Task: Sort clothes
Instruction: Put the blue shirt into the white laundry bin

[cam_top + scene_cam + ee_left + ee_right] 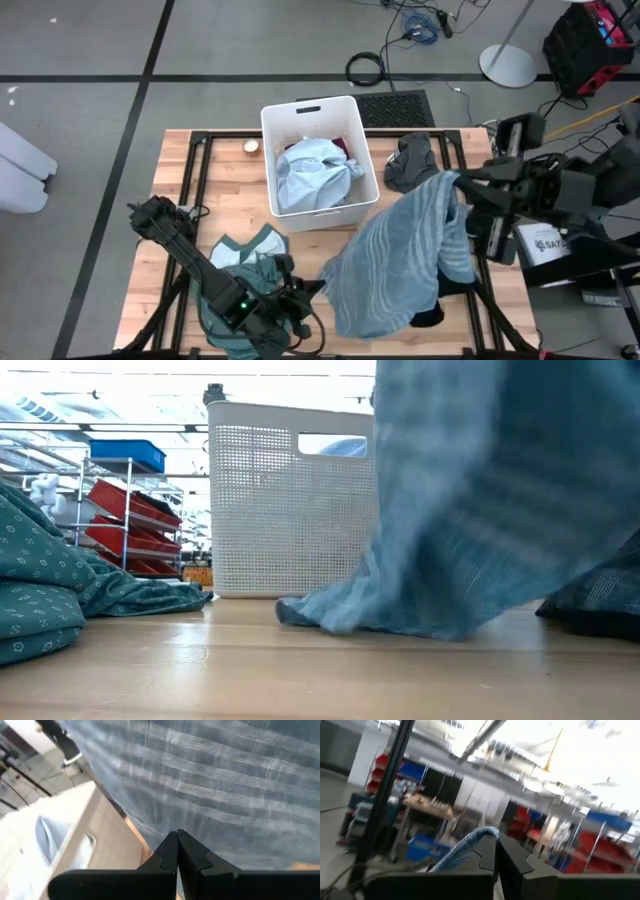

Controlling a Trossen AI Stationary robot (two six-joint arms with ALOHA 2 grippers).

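A blue-grey striped garment (410, 250) hangs from my right gripper (462, 185), which is shut on it high above the table's right side; it covers the right half of the low view (470, 510) and fills the left wrist view (210, 780). My left gripper (318, 288) is shut and sits near the front edge, its tips (177, 842) close to the garment's lower left part. A teal green garment (245, 255) lies on the table under my left arm. A light blue piece (310, 175) lies in the white bin (270, 130). My right gripper pinches a bunched bit of the striped garment's upper end (476, 836) between its two fingers, which slant upward. The cloth hangs below them in a broad sheet, and its lower end (350, 300) rests on the table. My left gripper: I cannot tell whether its shut tips touch the striped cloth.
A dark grey garment (408, 160) lies at the far right of the table, right of the bin. A black piece (428, 316) shows under the striped garment's near edge. A small round object (250, 147) sits left of the bin. Bare wood lies at the far left.
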